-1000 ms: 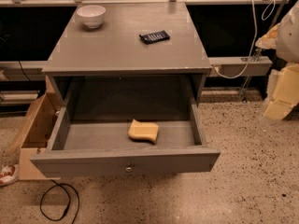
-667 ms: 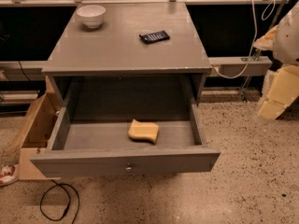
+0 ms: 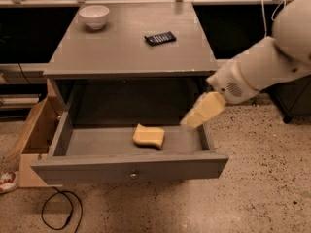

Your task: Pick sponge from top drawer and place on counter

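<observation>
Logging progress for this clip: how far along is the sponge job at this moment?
Done: the top drawer stands pulled open. In hand: the gripper hangs over the drawer's right side, to the right of the sponge and not touching it. Left: grasp the sponge, lift it out and set it on the counter, where a white bowl and a dark handset sit.

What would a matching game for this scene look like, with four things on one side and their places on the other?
Things:
1. sponge
2. bowl
3. black device
4. gripper

Places:
A. back left of the counter
B. above the right end of the open drawer
C. on the drawer floor
D. on the counter, right of middle

Pairs: 1-C, 2-A, 3-D, 4-B
</observation>
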Robot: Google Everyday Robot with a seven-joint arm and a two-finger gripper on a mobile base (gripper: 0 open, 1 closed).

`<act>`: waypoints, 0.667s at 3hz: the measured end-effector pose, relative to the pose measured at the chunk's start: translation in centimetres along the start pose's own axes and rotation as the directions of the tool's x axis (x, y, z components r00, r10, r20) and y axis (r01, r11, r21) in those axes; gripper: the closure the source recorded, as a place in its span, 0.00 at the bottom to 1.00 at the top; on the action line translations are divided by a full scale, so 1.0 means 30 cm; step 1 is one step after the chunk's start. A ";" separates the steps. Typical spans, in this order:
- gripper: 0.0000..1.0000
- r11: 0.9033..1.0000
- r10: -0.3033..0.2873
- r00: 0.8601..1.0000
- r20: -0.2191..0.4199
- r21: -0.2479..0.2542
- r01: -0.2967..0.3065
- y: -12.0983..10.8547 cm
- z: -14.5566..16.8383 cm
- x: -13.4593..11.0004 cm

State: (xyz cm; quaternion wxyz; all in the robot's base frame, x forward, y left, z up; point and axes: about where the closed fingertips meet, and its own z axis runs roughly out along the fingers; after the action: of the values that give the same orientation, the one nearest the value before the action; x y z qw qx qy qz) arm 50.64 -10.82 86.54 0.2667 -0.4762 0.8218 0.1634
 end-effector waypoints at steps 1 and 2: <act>0.00 0.999 0.049 0.994 0.099 -0.013 -0.048 -0.031 0.130 -0.093; 0.00 0.999 0.048 0.992 0.114 0.003 -0.049 -0.046 0.131 -0.105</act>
State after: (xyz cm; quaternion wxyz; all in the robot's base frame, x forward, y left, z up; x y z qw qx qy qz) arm 54.22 -7.25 85.25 0.3103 -0.4454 0.8171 0.1943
